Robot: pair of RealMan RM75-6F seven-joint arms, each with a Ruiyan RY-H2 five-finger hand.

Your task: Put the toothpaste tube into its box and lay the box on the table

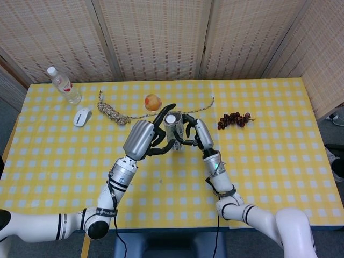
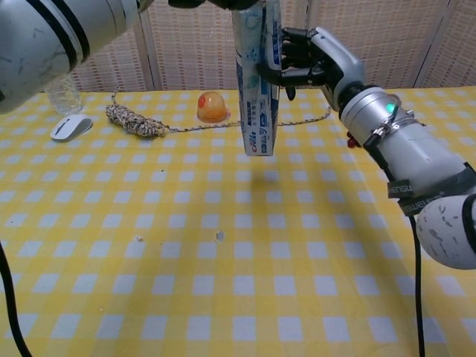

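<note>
Yellow-checked surface (image 2: 223,297) below, box held upright in mid-air.
Right hand (image 2: 305,59) grips the box (image 2: 256,82) by its side, open end up so the tube (image 1: 171,119) drops straight in; left hand (image 1: 153,135) curls at the top, drawing away with the tube already in. Beyond lie rope (image 2: 134,120) and an orange (image 2: 212,106).
</note>
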